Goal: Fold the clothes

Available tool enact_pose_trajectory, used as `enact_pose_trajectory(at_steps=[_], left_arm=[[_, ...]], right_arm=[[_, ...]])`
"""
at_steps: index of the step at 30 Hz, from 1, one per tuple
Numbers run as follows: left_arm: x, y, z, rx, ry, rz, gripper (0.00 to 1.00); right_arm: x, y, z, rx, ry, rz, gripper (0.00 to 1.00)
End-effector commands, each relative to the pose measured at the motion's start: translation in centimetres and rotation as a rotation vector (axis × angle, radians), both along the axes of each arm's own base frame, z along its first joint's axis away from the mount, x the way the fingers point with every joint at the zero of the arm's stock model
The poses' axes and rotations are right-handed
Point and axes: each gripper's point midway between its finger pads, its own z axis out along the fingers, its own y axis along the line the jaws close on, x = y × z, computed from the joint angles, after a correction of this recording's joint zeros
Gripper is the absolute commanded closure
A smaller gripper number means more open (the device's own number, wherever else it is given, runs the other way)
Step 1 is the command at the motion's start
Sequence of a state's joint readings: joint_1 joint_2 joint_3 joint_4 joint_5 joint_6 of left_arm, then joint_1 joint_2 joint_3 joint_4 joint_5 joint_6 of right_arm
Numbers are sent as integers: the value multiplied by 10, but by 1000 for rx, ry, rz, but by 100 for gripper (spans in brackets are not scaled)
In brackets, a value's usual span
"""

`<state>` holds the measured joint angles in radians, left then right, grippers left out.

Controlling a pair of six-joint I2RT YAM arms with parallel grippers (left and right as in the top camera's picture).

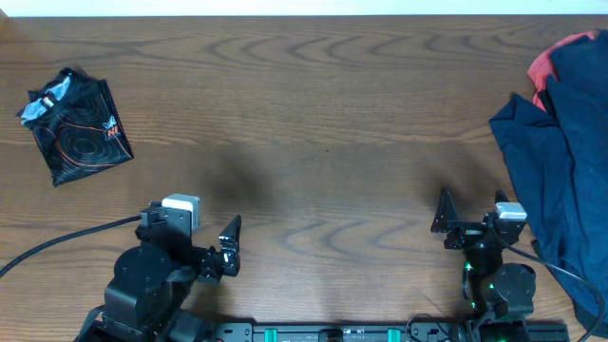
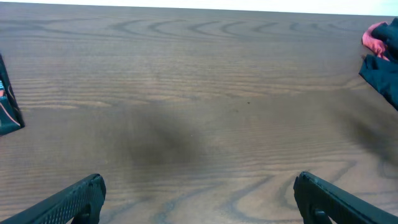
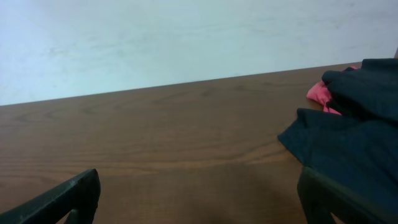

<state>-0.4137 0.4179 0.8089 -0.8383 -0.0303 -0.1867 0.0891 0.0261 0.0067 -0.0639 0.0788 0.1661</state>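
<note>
A folded black jersey (image 1: 76,125) with orange contour lines and logos lies at the table's far left; its edge shows in the left wrist view (image 2: 7,109). A navy garment (image 1: 556,152) lies heaped at the right edge, with a red garment (image 1: 549,59) under its far end. Both show in the right wrist view, navy (image 3: 354,140) and red (image 3: 322,94), and in the left wrist view, navy (image 2: 382,74) and red (image 2: 375,38). My left gripper (image 1: 215,249) (image 2: 199,199) is open and empty near the front edge. My right gripper (image 1: 470,211) (image 3: 199,199) is open and empty, just left of the navy garment.
The wooden table (image 1: 313,123) stretches between the jersey and the heap. A black cable (image 1: 57,242) runs from the left gripper's wrist camera towards the left edge. A pale wall (image 3: 186,37) stands behind the table's far edge.
</note>
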Motion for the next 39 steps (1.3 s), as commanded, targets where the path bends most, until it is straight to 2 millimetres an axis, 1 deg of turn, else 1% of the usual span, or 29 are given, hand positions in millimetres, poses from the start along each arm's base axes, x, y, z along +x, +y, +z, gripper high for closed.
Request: enact_pose_trajectory(at_steps=[1,8,10,12,14,17,19,26,31,33,35,39], left_arm=[[0,1,1,-8,-2,11,2],[0,2,1,-1,-3,10,2],[-3,4,-5,29,18,2,2],[-5,12,-14,75,43,23,2],[-5,21,-28,93,83,71,2],[4,39,-49,98,110,177,2],[12,46,-59,78,68,221,2],[38,55,-75,52,-220,266,2],[54,62,-75,20,-406,305,2],[59,64,-79,8,-459,318,2],[63,63,-87,-2,-472,319,2],[61,64,-101,11,-412,319,2]], right_arm=[[0,-2,-1,-18,6,-3,1],[0,-2,-1,-18,6,-3,1],[0,-2,-1,-18,6,-3,1],[0,-2,-1,-18,6,-3,1],[0,-2,-1,-18,6,-3,1],[0,-2,-1,-18,6,-3,1],[0,-2,-1,-18,6,-3,1],[0,-2,-1,-18,6,-3,1],[0,-2,-1,-18,6,-3,1],[0,-2,-1,-18,6,-3,1],[0,-1,-1,-18,6,-3,1],[0,-2,-1,-18,6,-3,1]])
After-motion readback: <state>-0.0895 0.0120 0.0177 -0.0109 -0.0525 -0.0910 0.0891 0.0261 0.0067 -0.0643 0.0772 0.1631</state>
